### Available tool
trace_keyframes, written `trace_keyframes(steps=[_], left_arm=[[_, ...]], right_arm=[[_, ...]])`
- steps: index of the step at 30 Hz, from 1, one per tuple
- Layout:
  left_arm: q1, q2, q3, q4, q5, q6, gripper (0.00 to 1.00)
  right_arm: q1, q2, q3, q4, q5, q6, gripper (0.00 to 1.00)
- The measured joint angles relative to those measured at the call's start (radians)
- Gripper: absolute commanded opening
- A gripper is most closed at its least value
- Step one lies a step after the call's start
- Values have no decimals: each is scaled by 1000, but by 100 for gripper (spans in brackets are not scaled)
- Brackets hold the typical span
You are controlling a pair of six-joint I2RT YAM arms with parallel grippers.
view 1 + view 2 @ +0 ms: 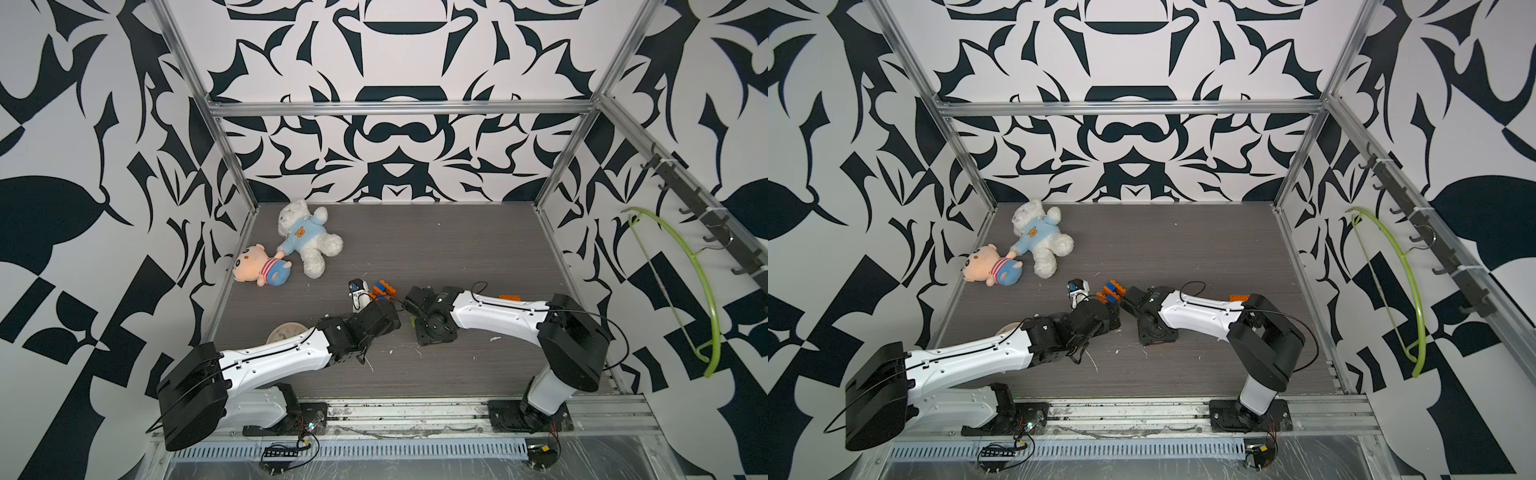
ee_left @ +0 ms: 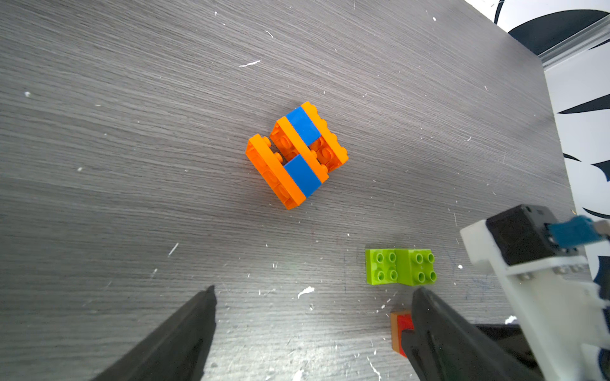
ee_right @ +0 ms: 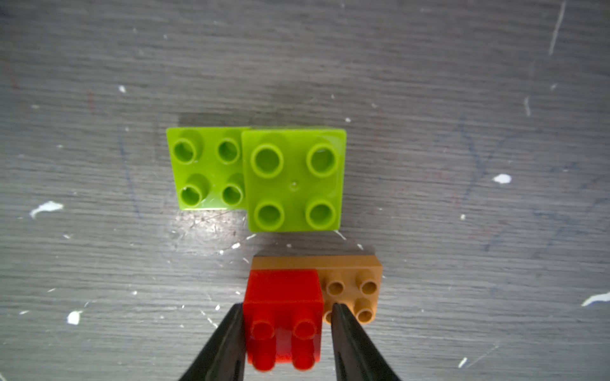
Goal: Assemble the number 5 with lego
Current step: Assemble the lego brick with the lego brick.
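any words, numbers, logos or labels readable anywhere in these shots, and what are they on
No text can be read in any view.
round clock: the face markings are too small to read, and it is partly hidden.
white teddy's blue shirt: it carries a bear-face patch but no words.
lime green bricks and red brick: the studs show no legible brand.

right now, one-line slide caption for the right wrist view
Right gripper straddles a red brick seated on a brown brick, two lime green bricks nearby.
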Motion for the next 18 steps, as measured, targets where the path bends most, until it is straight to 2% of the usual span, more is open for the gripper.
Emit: trace_keyframes(steps=[6,18], left_arm=[[0,1,0,0,1,0,99],[0,15,2,0,8,0,99]], right_arm=[[0,-4,0,1,2,-9,34],[0,1,-4,6,2,-6,22]])
